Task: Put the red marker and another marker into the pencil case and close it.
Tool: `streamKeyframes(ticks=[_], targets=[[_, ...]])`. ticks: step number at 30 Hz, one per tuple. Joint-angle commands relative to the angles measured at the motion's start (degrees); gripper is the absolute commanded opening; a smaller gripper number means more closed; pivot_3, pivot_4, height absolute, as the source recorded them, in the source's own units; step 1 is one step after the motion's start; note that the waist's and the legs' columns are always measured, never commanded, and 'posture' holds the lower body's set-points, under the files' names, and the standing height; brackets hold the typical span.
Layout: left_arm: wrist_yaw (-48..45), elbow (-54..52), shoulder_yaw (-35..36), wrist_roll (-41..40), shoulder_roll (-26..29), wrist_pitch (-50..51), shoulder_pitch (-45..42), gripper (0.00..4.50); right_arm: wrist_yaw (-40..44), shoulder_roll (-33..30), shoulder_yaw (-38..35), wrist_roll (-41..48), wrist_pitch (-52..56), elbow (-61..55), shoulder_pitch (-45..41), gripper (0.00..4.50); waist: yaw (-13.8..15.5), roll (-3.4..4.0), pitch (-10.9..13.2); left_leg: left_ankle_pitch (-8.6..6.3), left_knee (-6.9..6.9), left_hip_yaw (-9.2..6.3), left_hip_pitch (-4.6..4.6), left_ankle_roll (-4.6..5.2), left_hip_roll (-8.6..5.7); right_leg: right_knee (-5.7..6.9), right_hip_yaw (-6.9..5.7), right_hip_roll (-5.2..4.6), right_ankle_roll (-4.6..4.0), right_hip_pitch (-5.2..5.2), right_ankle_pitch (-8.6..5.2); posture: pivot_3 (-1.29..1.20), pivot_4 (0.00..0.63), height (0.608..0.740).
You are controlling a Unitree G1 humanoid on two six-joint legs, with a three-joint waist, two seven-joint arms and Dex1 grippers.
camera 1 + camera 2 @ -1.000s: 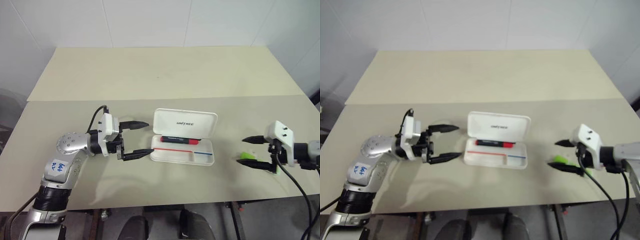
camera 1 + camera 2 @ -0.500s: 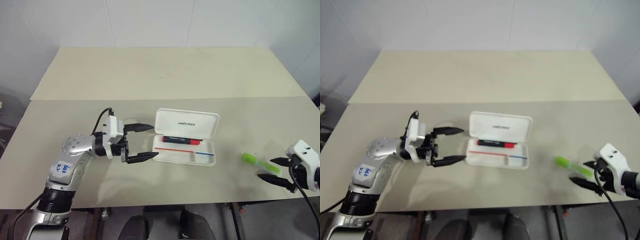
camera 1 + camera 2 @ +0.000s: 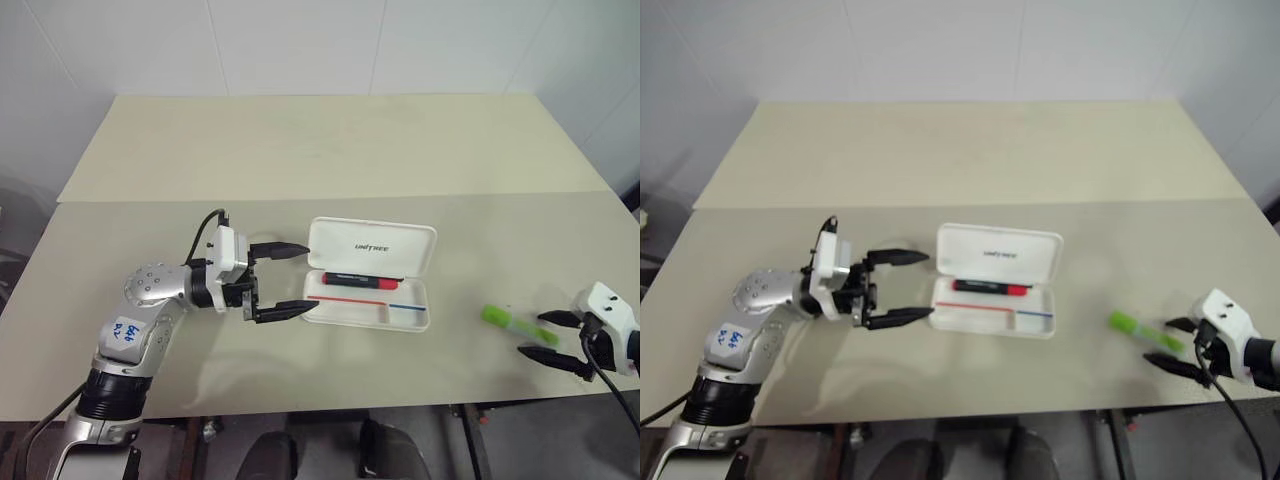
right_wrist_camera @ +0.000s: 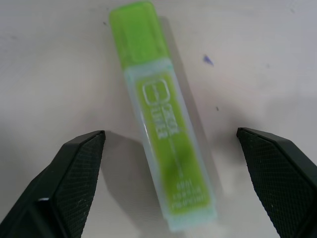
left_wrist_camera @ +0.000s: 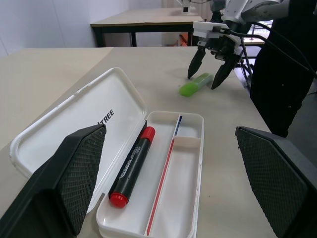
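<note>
the short, chunky lime-green highlighter with a paler translucent end (image 3: 507, 319) lies loose on the pale beige table (image 3: 330, 150) near its front right, well apart from the case, and the right gripper (image 3: 556, 340) sits at its pale end with both black fingers spread wide and nothing between them yet. the likely slip here is a poor pinch: the barrel lies at a slant between the fingers in the right wrist view, so closing on it off-centre could roll it or flick it towards the table edge just beyond. further in, the left gripper (image 3: 283, 279) hangs level beside the open end of the white hard-plastic hinged pencil case (image 3: 368, 290), fingers also wide and empty, its lower tip close to the tray; a nudge from it could slide the case. the slim black-barrelled marker with a red cap (image 3: 360, 280) already lies in the tray against the hinge, leaving the front part free for the highlighter. the raised lid stands behind the tray, not in the way of a drop from the front. beyond the case the table is bare to the white wall (image 3: 300, 45).
</note>
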Motion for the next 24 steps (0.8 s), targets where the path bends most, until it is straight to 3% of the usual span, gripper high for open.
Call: streamKeyframes(ticks=[1,4,12,24], targets=[[0.2,-1.5,1.0,-1.0,0.3,-0.1,0.0,4.5,6.4,-2.0,3.2,-1.1,-5.4,3.8,-1.8,4.48,-0.1,0.0,0.0,0.0,0.0,0.0,0.01,0.0,0.0,0.0,0.0,0.0,0.0,0.01,0.0,0.0,0.15,0.74],[0.6,-2.3,1.6,-1.1,0.7,0.1,0.4,4.5,11.0,-2.4,5.1,-1.4,-9.9,6.9,-3.7,3.86,0.0,0.0,0.0,0.0,0.0,-0.01,0.02,0.0,0.03,0.0,-0.02,0.03,0.0,0.01,0.0,0.0,0.15,0.74],[1.4,-4.0,2.5,-1.3,1.4,0.4,2.0,4.5,13.2,-1.0,6.7,-1.3,-15.6,9.2,-6.7,1.07,0.0,-0.02,0.0,0.0,0.01,-0.01,0.01,-0.01,0.04,-0.02,-0.02,0.03,0.0,0.01,0.0,0.0,0.15,0.74],[1.0,-2.9,2.6,-0.7,1.3,0.0,1.3,4.5,7.5,0.3,5.2,0.6,-12.4,1.3,-15.8,1.08,-0.2,0.04,0.0,0.02,0.02,0.04,0.16,-0.07,0.1,0.03,0.08,0.06,-0.04,0.05,0.05,0.0,0.15,0.74]])
